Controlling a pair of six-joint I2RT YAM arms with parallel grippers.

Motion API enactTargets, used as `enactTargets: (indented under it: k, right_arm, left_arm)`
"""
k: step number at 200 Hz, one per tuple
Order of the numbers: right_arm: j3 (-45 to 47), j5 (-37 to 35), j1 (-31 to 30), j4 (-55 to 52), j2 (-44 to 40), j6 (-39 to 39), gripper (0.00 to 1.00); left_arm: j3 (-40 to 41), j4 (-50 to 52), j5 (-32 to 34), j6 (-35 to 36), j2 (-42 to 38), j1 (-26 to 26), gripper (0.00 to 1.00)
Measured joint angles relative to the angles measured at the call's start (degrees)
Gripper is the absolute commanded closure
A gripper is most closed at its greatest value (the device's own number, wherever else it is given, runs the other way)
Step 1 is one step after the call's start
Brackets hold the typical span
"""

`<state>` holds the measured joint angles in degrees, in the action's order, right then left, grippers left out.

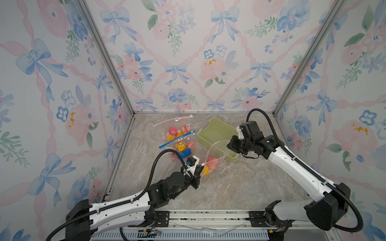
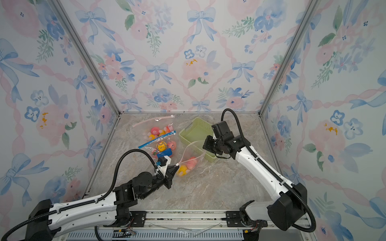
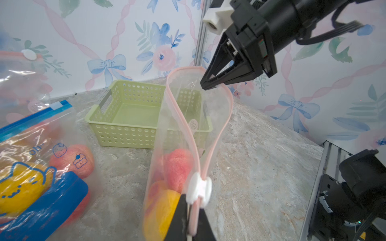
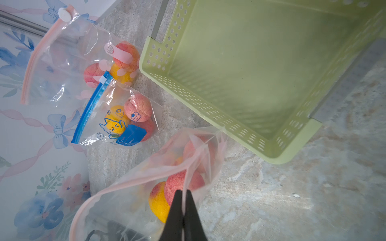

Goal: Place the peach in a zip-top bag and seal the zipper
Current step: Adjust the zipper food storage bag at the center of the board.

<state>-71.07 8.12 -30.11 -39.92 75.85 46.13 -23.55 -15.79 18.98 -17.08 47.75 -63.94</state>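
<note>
Marble tabletop (image 1: 240, 187) bears green basket (image 1: 221, 126) just behind zip-top bag (image 1: 213, 156).

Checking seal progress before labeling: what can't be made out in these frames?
- Zipper track behind the slider: cut off by the left wrist view's edge, pinched inside the left gripper.
- Count in the held bag: peaches overlap, film blurs them, every view.
- Label print on the blue-zipper bag: too small, blurred.

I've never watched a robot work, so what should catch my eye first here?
A clear bag holding peaches is stretched between the left gripper and the right gripper, mid-table. Farther back sit a green basket, a blue-zipped bag and a pink-zipped bag, both bags full of fruit.
</note>
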Motion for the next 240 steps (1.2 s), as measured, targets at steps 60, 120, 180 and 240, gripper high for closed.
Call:
enactTargets:
  k: [60, 120, 180, 240]
  right_arm:
    - [0.24, -1.92, -1.01, -2.16, -3.34, 0.37, 1.0]
    - [3.63, -3.89, -2.58, -4.04, -7.69, 1.92, 1.0]
    - [4.79, -4.35, -2.6, -4.74, -8.52, 2.54, 1.0]
    - [4.94, -4.52, -2.6, -4.96, -9.35, 0.92, 0.84]
  left_arm:
    - [0.02, -1.77, -3.32, 2.64, 1.75, 2.05, 1.0]
    - [0.13, -5.97, -10.16, 7.85, 3.78, 6.08, 1.0]
    - [0.07, -6.05, -13.79, 9.18, 8.9, 7.15, 1.0]
    - [-0.26, -7.06, -15.34, 9.42, 8.66, 8.83, 1.0]
